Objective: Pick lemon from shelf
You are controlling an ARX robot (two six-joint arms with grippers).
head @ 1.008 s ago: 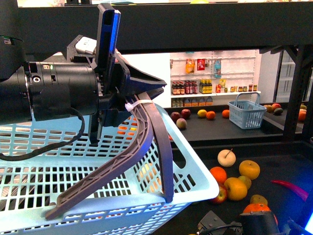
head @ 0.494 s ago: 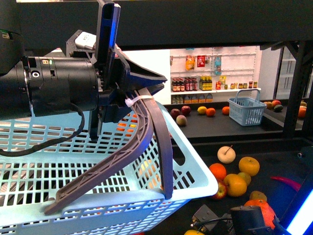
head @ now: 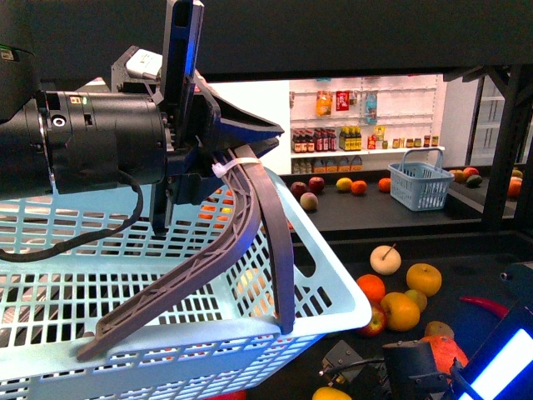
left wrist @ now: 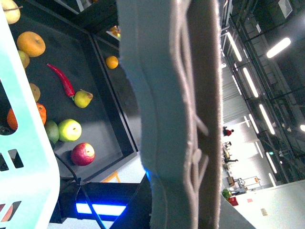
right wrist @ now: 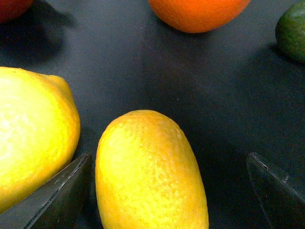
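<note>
Plainly, the lemon (right wrist: pixel 150 171) lies unlifted on the dark shelf (right wrist: pixel 190 81), at the robot's one o'clock. The right gripper (right wrist: pixel 169 179) straddles it with jaws apart, one fingertip (right wrist: pixel 57 191) just beside the rind; closing and lifting remain. A bigger yellow fruit (right wrist: pixel 28 138) crowds alongside. The left gripper (head: pixel 241 154) looks clamped on the basket handles (head: pixel 275 250). Labels on the bottles (head: pixel 325 148) at twelve o'clock are too small to read.
</note>
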